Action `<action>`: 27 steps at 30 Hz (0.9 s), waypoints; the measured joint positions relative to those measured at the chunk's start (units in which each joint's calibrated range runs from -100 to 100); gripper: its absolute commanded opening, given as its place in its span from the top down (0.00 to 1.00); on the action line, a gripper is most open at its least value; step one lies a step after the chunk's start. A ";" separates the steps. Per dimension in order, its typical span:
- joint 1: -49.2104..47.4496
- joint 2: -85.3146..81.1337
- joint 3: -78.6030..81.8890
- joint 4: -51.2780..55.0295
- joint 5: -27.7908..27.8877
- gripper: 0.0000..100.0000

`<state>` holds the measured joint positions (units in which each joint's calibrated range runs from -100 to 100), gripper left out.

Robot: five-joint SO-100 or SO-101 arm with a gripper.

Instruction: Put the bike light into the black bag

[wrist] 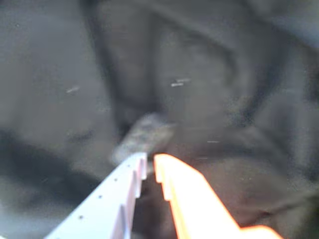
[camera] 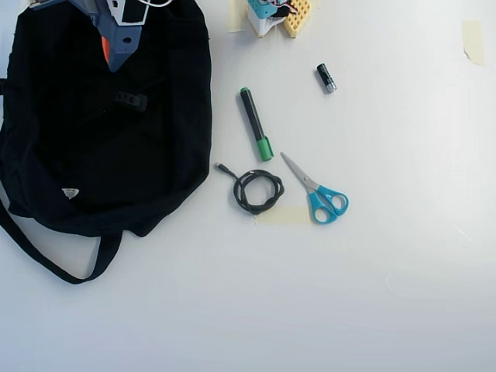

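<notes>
Bike light (camera: pixel 132 101): small black blocky item lying on the black bag, just below the claw tip in the overhead view; in the wrist view a blurred greyish lump (wrist: pixel 142 137) sits just past the fingertips, not between them.
Black bag (camera: pixel 167 116): large soft fabric bag at the upper left of the worktop in the overhead view; white triangular label (camera: pixel 70 193) near its lower left; long strap (camera: pixel 46 260) looping out below onto the worktop. In the wrist view its dark folds (wrist: pixel 209 64) fill the background.
Claw (wrist: pixel 150 162): over the upper part of the bag in the overhead view (camera: pixel 111 58); one finger pale grey-blue, the other orange; tips close with only a narrow gap, nothing held between them.
Marker (camera: pixel 255 123): black body, green cap, lying right of the bag, near it.
Cable (camera: pixel 256 191): black coil below the marker, one loose end pointing toward the bag.
Scissors (camera: pixel 316 190): blue handles, just right of the cable, blades pointing up-left.
Cylinder (camera: pixel 326 78): small, black and silver, well apart from the bag, upper right of the marker.
Worktop (camera: pixel 310 294): white; patches of pale tape (camera: pixel 473 39) at the top right edge.
</notes>
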<state>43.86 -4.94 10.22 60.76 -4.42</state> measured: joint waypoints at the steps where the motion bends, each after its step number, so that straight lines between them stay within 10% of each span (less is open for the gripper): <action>1: -0.96 0.00 0.00 0.43 -0.10 0.92; 19: -4.26 0.00 -0.08 7.47 -0.44 0.98; 27: -30.27 -38.11 0.79 13.40 -13.24 0.98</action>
<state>13.59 -43.05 11.01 74.15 -17.66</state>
